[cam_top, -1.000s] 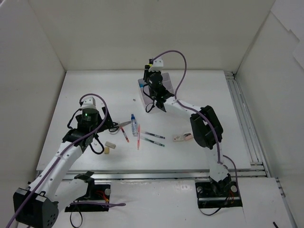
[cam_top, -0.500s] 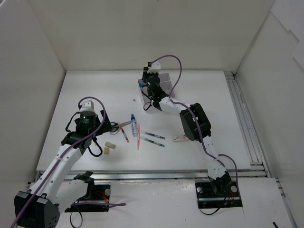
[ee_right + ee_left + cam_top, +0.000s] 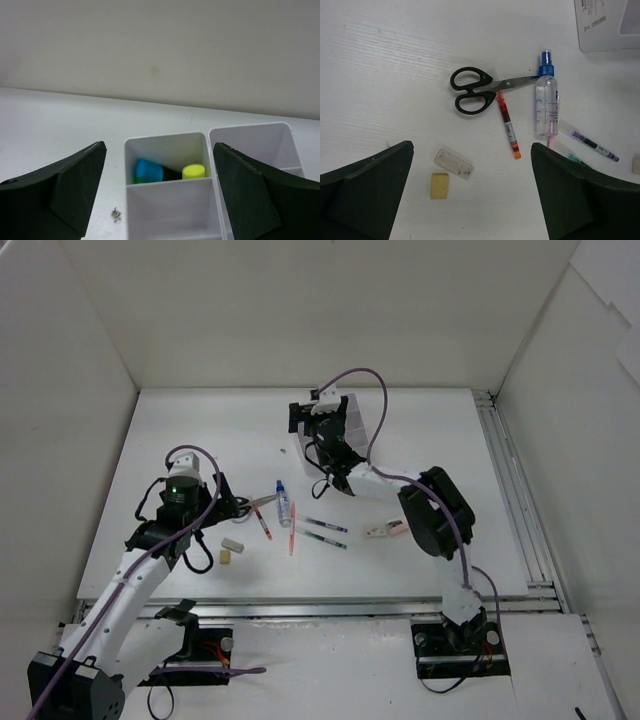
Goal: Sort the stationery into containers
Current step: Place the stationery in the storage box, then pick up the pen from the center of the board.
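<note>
The white containers lie right under my right gripper, which is open with nothing between its fingers. One far compartment holds highlighters with a blue cap and a yellow cap. From above, the right gripper hovers over the containers at the back. My left gripper is open above two erasers, a whitish one and a beige one. Beyond them lie black scissors, a red pen and a blue-capped bottle. The left gripper touches none of them.
More pens and a thin pink pen lie mid-table, right of the bottle. Two erasers sit beside the right arm's elbow. A metal rail runs along the table's right side. White walls enclose the table.
The right gripper's jaws have spread wide above the containers and its wrist has turned. The left arm has shifted only slightly.
</note>
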You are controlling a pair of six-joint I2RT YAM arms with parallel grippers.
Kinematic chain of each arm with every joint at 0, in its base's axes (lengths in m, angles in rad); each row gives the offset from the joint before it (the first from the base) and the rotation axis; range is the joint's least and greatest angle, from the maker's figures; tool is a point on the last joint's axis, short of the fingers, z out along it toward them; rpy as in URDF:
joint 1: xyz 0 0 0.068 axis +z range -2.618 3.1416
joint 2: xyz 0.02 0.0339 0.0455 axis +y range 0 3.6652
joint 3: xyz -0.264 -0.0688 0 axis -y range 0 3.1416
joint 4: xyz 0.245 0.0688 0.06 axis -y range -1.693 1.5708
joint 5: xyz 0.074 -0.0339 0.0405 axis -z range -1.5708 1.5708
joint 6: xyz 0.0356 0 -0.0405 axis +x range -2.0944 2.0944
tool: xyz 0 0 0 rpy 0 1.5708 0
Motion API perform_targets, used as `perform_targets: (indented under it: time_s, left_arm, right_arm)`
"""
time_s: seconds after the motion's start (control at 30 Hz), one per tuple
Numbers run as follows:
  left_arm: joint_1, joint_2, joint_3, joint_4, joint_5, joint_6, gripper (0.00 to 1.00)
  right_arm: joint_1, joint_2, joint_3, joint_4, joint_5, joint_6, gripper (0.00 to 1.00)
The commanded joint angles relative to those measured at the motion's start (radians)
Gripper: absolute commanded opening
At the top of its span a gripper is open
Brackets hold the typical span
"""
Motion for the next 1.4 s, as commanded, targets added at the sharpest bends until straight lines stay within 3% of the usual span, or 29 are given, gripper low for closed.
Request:
perform_targets:
  time_s: [0.0, 0.17, 0.3, 0.47, 0.83, 1.07, 1.2, 1.37]
  left_arm:
    - [0.008, -0.025, 0.040, 0.021, 0.030, 0.016, 0.99]
    - [0.008, -0.046, 0.042, 0.002, 0.076, 0.024, 1.00]
    - [0.008, -0.095, 0.020, 0.019, 0.108, 0.019, 0.99]
    - [0.008, -0.135, -0.007, 0.025, 0.119, 0.024, 0.99]
    - [-0.001, -0.169, -0.026, 0.004, 0.116, 0.022, 0.99]
    - [-0.001, -0.181, -0.036, 0.001, 0.084, 0.019, 0.99]
    - [-0.001, -0.172, -0.035, 0.001, 0.074, 0.021, 1.00]
    - [-0.001, -0.163, -0.032, 0.001, 0.074, 0.022, 0.99]
  right_arm:
    - [0.022, -0.249, -0.102, 0.055, -0.052, -0.014, 0.89]
    - [0.018, -0.512, -0.295, -0.335, -0.295, 0.052, 0.96]
    - [0.030, -0.593, -0.305, -0.822, -0.458, 0.008, 0.94]
    - [0.082, -0.606, -0.341, -1.065, -0.511, -0.174, 0.92]
    - [0.145, -0.385, -0.309, -1.139, -0.386, -0.232, 0.84]
    - [0.145, -0.297, -0.272, -1.139, -0.388, -0.238, 0.65]
    - [0.146, -0.279, -0.263, -1.139, -0.400, -0.250, 0.42]
    - [0.146, -0.297, -0.263, -1.139, -0.417, -0.255, 0.45]
